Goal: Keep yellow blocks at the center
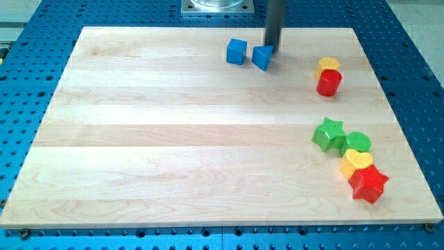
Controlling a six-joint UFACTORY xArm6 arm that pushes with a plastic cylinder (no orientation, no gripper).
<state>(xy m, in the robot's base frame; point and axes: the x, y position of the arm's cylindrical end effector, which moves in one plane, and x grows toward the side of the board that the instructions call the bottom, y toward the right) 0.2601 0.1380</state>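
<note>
A yellow block (pixel 328 64) sits at the view's upper right, touching a red cylinder (pixel 329 83) just below it. A yellow heart block (pixel 355 162) lies at the lower right, wedged between a green cylinder (pixel 359 143) above and a red star (pixel 368 183) below. My tip (pixel 272 51) is at the top centre, just right of and touching or nearly touching a blue triangular block (pixel 261 57). Both yellow blocks are far to the right of my tip.
A blue cube (pixel 236 51) sits left of the blue triangular block. A green star (pixel 328 134) lies left of the green cylinder. The wooden board (pixel 173 139) is ringed by a blue perforated table (pixel 28 104).
</note>
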